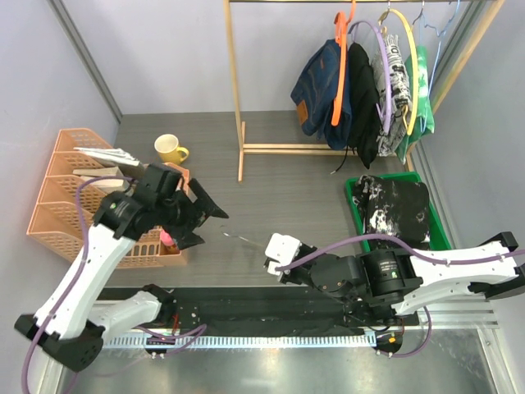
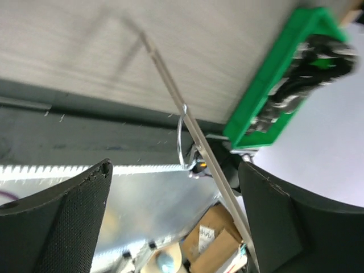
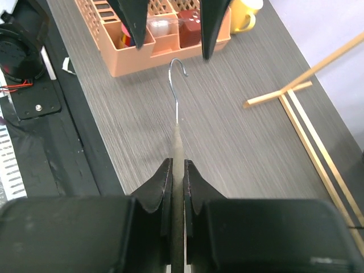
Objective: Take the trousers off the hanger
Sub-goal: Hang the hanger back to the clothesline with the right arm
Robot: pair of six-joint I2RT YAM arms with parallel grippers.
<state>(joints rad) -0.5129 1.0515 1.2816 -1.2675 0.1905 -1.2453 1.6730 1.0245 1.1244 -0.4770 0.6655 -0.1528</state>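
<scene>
**Two sets of jaws meet at one thin hanger**

Two dark fingers of the right jaws are pressed together on the straight shaft of the hanger, seen plainly in the right wrist view. The part of the hanger behind the grip shows as a thin strip between the fingers. Its wire hook points away towards the left jaws, which stand wide apart with one tip on either side of the hook. Whether either tip touches the hook cannot be told. From overhead the hanger is only a faint sliver between the two arms, above the worktop.

The black-and-white marbled trousers lie crumpled in a green bin at the right of the worktop, their near edge covered by the right arm. The other four hang close together on the wooden rack at the far right: navy denim, plain black, newspaper-print and green mottled. The green pair is mostly hidden behind its neighbours, and the rack's top is cut off by the frame.

Left of the arms stand an orange organiser and a yellow mug
</scene>
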